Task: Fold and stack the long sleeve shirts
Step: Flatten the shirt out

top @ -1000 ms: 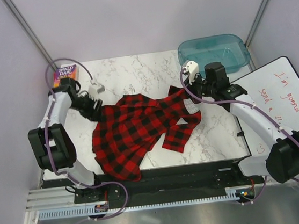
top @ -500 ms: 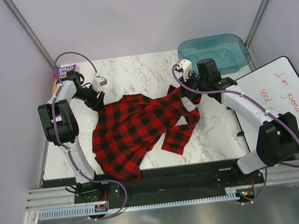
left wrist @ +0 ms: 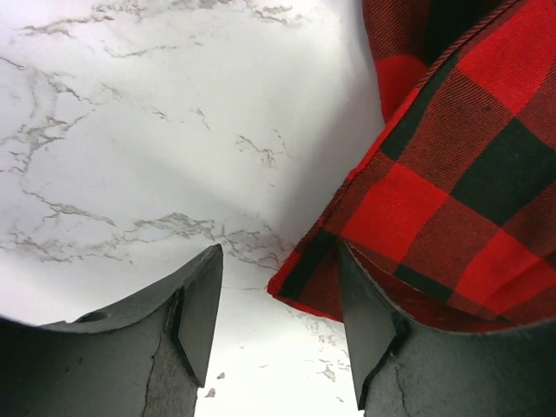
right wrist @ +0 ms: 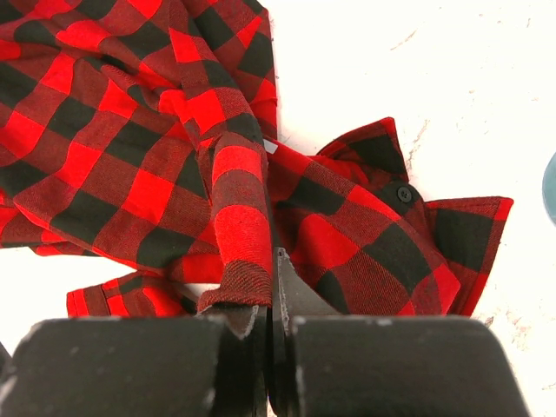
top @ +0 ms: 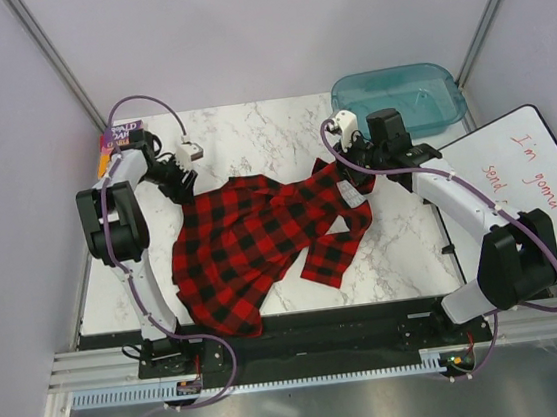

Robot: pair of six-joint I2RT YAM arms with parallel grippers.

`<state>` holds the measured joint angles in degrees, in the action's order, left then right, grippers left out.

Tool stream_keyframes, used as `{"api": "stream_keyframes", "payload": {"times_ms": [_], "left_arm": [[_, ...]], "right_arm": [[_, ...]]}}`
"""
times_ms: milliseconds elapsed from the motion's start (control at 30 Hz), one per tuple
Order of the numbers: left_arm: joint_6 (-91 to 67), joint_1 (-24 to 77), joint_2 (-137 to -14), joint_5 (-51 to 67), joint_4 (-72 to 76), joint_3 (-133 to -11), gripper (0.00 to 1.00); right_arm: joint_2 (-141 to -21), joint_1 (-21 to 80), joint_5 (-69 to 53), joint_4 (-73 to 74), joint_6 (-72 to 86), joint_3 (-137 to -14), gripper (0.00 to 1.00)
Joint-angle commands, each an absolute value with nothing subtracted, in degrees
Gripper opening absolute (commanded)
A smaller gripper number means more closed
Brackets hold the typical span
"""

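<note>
One long sleeve shirt (top: 257,241), red-and-black check, lies crumpled across the middle of the marble table (top: 250,131). My left gripper (top: 179,187) is at its back left corner. In the left wrist view the left gripper (left wrist: 280,308) is open, and the shirt's corner (left wrist: 417,191) lies on the table just inside the right finger (left wrist: 369,326), not gripped. My right gripper (top: 352,170) is at the shirt's back right edge. In the right wrist view the right gripper (right wrist: 271,291) is shut on a rolled fold of the shirt (right wrist: 239,226).
A colourful paperback book (top: 122,139) lies at the back left corner, close behind the left arm. A teal plastic bin (top: 399,99) stands at the back right. A whiteboard (top: 533,190) with red writing lies to the right of the table.
The left arm swung back and down, carrying its open gripper from over the shirt to the shirt's back left corner. The right gripper, still shut on the fabric, shifted slightly backward.
</note>
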<state>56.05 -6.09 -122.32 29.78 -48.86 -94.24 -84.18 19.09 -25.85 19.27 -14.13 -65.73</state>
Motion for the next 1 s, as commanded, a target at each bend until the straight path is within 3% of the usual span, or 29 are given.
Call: {"api": "stream_keyframes", "payload": {"times_ms": [0, 133, 267, 333, 367, 700, 967], "left_arm": [[59.9, -5.8, -123.0, 28.9, -46.8, -94.1, 0.60], [61.3, -5.8, -121.5, 29.3, -46.8, -90.2, 0.56], [58.0, -5.8, -120.1, 30.0, -46.8, -88.6, 0.26], [54.0, -6.0, -118.2, 31.1, -47.2, -89.8, 0.17], [52.3, -6.2, -117.3, 31.5, -47.1, -90.5, 0.03], [33.3, -10.3, -105.6, 37.3, -47.3, -107.8, 0.02], [18.2, -13.4, -93.9, 37.6, -36.2, -109.7, 0.02]], "right_arm": [[-83.9, 18.9, -26.8, 17.9, -14.1, -68.6, 0.00], [-83.9, 18.9, -26.5, 17.7, -13.9, -68.7, 0.00], [-83.4, 18.9, -26.3, 16.3, -13.2, -68.5, 0.00], [-83.4, 18.8, -25.6, 15.4, -12.8, -69.1, 0.00], [-83.6, 18.9, -25.0, 14.9, -12.1, -69.8, 0.00], [-84.5, 18.1, -16.9, 5.4, -3.5, -80.9, 0.00], [-80.9, 17.6, -10.0, -1.2, -1.5, -88.3, 0.00]]}}
